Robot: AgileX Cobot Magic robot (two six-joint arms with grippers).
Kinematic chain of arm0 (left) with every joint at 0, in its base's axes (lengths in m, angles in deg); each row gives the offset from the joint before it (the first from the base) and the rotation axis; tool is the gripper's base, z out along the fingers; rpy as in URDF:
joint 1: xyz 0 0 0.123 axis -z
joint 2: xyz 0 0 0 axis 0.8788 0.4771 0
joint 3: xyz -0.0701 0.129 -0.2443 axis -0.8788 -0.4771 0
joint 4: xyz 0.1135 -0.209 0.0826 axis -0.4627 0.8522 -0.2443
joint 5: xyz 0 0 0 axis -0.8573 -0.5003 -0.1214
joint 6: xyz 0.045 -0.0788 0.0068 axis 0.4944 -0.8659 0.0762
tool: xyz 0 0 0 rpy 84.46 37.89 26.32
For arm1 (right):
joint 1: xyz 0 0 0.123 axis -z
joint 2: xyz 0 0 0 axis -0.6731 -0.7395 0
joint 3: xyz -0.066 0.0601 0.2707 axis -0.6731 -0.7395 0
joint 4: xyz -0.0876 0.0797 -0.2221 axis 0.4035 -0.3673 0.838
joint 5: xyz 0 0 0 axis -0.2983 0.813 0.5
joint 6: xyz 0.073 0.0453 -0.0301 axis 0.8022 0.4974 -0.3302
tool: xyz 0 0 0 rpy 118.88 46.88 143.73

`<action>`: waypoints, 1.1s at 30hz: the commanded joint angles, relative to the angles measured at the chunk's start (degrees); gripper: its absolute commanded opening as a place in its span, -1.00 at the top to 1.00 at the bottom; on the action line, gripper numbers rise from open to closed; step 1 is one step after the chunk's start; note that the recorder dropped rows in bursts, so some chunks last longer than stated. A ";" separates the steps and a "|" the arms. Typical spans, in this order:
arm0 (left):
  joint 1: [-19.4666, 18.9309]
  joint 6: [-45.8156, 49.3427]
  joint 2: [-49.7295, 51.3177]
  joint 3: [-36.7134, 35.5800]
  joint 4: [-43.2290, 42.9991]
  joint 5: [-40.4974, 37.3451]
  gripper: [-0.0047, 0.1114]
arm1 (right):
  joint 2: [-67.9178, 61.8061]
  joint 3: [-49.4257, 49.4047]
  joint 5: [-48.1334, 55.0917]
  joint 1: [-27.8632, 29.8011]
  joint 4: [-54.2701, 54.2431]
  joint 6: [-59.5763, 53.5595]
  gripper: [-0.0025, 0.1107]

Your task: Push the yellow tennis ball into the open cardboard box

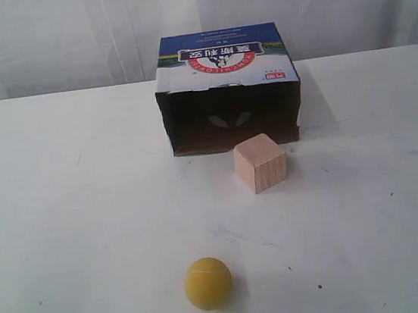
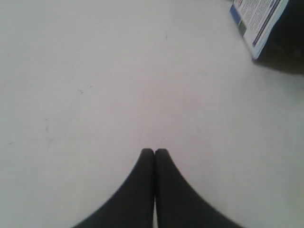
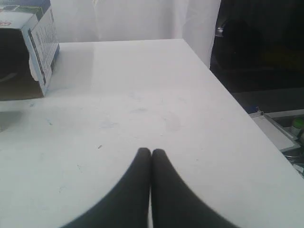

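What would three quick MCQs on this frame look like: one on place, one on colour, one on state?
1. Where is the cube?
A) inside the box
B) just in front of the box's opening
C) on top of the box

2. What colour is the ball?
A) red
B) white
C) yellow

3. How do the left gripper and right gripper stand?
A) both shut, holding nothing
B) both wide open
C) left shut on the ball

Answers:
1 B: the exterior view shows the cube outside the dark opening, toward its right side.
2 C: the ball is mustard yellow with a pale seam.
3 A: in each wrist view the fingertips press together with nothing between them.
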 commanded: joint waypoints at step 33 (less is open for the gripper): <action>4.59 -3.65 31.36 28.08 -14.87 1.87 0.92 | 0.32 -0.07 -4.49 0.52 0.00 0.07 0.96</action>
